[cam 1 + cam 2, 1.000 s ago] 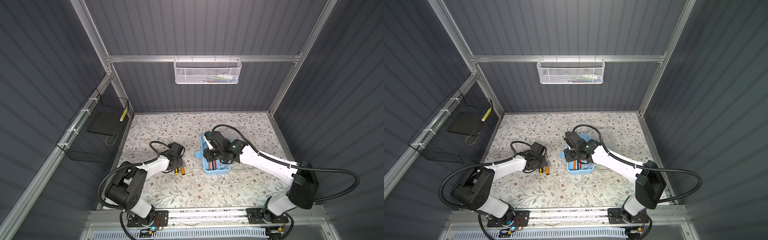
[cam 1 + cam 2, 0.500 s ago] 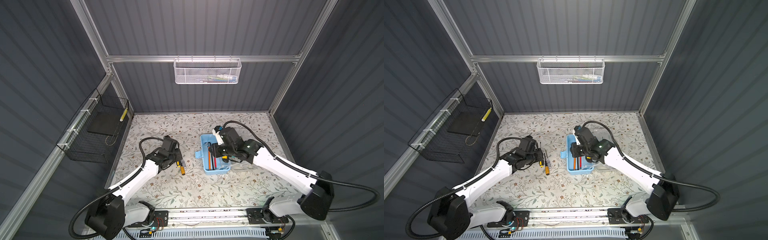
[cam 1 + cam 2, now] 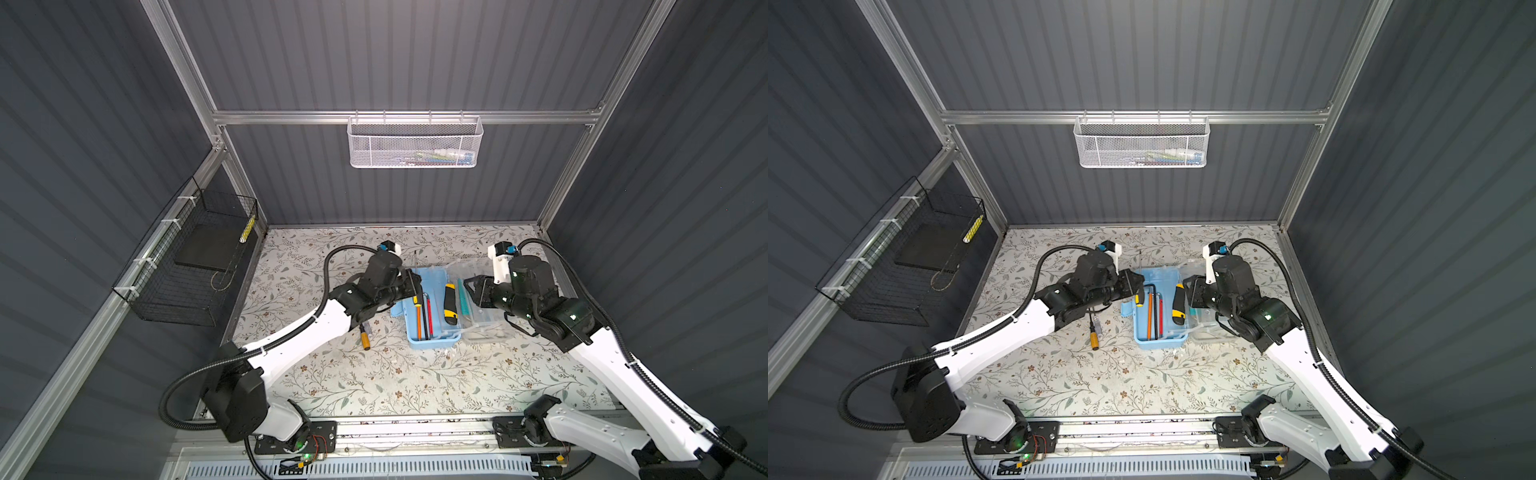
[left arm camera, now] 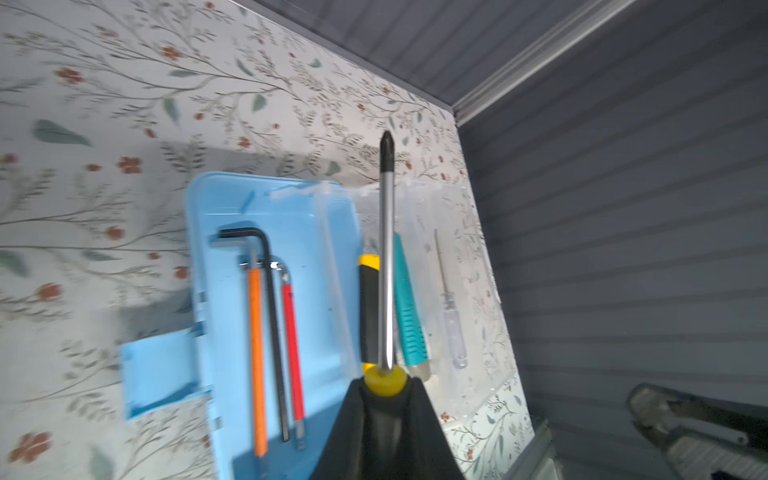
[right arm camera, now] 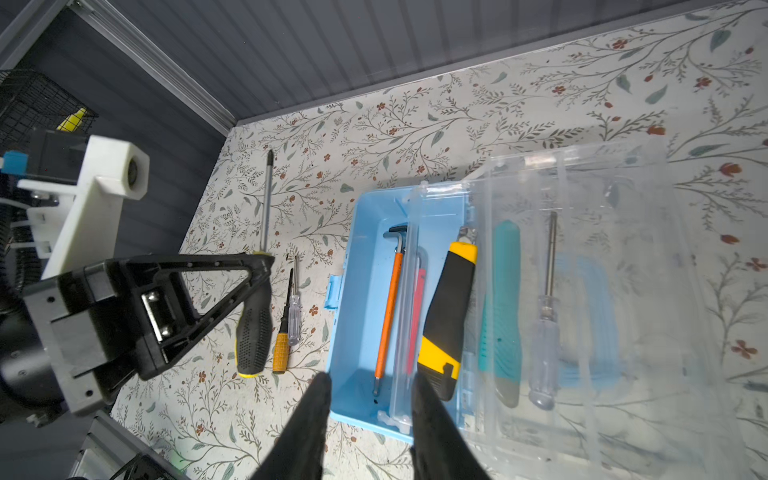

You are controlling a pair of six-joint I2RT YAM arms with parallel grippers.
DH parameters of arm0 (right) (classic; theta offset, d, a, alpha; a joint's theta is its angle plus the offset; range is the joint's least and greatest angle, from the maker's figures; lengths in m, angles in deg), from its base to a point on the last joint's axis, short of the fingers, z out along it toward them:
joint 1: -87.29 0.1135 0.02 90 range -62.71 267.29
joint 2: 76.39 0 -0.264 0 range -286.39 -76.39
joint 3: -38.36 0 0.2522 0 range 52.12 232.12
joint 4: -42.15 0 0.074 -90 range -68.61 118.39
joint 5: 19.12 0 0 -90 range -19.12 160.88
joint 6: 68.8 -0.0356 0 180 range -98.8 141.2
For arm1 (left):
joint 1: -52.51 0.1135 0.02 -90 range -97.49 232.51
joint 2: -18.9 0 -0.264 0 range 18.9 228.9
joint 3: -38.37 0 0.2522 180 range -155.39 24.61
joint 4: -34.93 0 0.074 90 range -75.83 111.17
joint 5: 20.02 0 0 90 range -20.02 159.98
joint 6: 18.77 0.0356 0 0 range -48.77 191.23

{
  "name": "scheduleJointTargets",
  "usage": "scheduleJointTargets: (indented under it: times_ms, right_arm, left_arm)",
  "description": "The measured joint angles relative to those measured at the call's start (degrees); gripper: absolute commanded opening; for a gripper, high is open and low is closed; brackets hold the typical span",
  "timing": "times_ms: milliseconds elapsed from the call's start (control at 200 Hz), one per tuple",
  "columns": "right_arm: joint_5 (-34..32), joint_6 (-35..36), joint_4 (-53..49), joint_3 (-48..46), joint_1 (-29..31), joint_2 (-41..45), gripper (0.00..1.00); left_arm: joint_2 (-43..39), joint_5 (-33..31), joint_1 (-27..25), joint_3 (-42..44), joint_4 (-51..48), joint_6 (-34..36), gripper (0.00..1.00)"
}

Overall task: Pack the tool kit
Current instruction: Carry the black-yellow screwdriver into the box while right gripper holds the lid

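The left gripper (image 3: pixel 415 286) is clamped on the black and yellow handle of a big screwdriver (image 4: pixel 386 257). It holds the tool at the left edge of the blue box (image 3: pixel 432 341), with the shaft pointing toward the far wall. The box sits open in the middle of the flowered table (image 3: pixel 374 386). 3 hex keys (image 4: pixel 272 324), orange, black and red, lie lengthwise on its floor. A yellow and black utility knife (image 5: pixel 446 316) lies along its right side. A clear tray (image 5: pixel 623 249) against the box's right rim holds a teal knife (image 5: pixel 500 311) and a clear-handled screwdriver (image 5: pixel 546 345). The right gripper (image 5: pixel 370 378) hangs just right of the box, above the tray, jaws apart with nothing between them. Left of the box, 2 small screwdrivers (image 5: pixel 280 349) lie side by side on the table.
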Motion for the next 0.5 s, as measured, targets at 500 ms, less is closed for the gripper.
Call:
scheduleJointTargets:
  times_ms: [500]
  right_arm:
    - [-3.2, -1.0, -3.5, -4.9, -2.5, 9.8, 0.34]
  left_arm:
    - [23.1, 4.4, -7.9, -19.1, 6.1, -0.7, 0.0]
